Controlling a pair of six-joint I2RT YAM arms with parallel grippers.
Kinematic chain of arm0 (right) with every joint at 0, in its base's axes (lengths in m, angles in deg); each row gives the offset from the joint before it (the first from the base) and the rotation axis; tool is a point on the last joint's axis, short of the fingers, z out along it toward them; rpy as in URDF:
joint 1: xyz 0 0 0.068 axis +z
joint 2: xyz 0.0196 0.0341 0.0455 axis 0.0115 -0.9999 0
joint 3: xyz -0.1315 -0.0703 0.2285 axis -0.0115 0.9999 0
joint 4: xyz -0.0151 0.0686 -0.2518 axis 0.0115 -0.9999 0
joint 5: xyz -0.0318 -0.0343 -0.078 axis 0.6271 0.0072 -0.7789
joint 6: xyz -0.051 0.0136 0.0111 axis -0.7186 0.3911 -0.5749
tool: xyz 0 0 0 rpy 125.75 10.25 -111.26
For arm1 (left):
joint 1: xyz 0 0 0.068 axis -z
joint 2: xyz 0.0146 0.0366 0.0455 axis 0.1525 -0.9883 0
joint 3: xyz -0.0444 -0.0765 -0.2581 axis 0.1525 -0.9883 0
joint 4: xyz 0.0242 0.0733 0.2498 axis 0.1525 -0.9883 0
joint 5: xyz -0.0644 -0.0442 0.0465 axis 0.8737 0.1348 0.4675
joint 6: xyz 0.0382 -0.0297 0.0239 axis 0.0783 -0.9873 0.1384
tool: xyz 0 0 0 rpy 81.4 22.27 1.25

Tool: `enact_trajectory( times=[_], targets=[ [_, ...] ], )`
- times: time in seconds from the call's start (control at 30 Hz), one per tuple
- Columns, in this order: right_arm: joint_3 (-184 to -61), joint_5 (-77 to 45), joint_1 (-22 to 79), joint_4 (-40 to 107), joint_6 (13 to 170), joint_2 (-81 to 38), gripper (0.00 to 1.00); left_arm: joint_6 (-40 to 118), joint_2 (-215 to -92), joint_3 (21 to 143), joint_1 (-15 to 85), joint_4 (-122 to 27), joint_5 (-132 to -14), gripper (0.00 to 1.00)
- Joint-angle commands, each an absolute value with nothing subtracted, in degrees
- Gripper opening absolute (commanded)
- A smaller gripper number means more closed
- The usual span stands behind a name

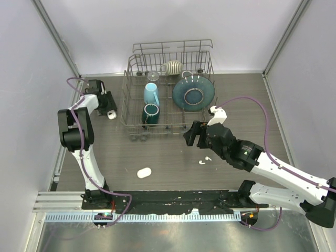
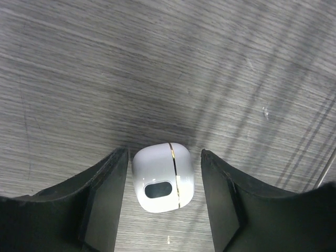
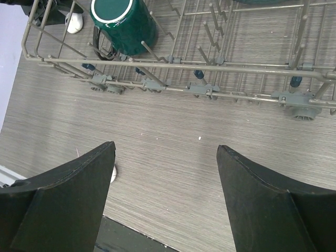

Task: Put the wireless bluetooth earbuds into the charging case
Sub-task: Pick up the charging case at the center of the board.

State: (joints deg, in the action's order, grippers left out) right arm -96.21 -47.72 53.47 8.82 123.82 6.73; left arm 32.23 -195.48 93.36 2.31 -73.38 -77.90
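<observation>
Earbuds: You had two tiny white plastic earbuds (image 1: 202,162) lying loose and just beside each other on the grey wood-grain worktop (image 1: 173,152), lower centre-right of the top view. No others showed.
Case: Your small white rounded charging case (image 2: 157,178), gold seam across it, sat at the upper left of the top view, left of the wire dish rack (image 1: 168,126) and well apart from the earbuds. Its lid looked closed.
Left fingers (image 2: 105,199): Apart, one each side of the case with a narrow gap on both sides. No clamp showed.
Right fingers (image 3: 79,184): Wide apart and empty, over bare worktop in front of the rack, near the earbuds.
Other: A white pebble-like object (image 1: 144,172) lay at lower centre. You could not tell what it was.
Progress: Barely begun, by my judgement. No earbud was in the case. You had the gripping and opening of the case, each pickup and each seating left to do.
</observation>
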Motion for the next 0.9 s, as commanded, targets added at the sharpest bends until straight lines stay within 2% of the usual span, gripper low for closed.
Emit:
enact_trajectory(
  times=[0.0,0.2,0.43,0.6,0.73,0.87],
  targets=[
    [-98.5,-47.3,53.1,10.7,122.8,6.6,0.84,29.4,-195.2,92.9,2.2,-73.9,-75.5,0.59],
    [-98.7,-46.8,53.0,10.8,123.1,6.9,0.84,29.0,-194.9,92.3,2.2,-73.8,-75.3,0.35],
    [-98.5,-44.9,53.0,11.8,124.0,6.9,0.83,29.8,-189.5,86.0,2.1,-72.2,-78.6,0.14],
    [-98.1,-42.4,53.0,13.7,124.5,6.9,0.84,28.3,-182.5,79.3,2.1,-71.1,-82.2,0.11],
    [-96.1,-39.3,53.0,17.7,125.2,7.6,0.83,26.8,-172.1,75.2,2.1,-72.3,-83.5,0.10],
    [-92.5,-35.2,53.0,26.6,128.1,9.0,0.83,25.5,-156.6,71.9,2.1,-75.3,-83.2,0.10]
  ],
)
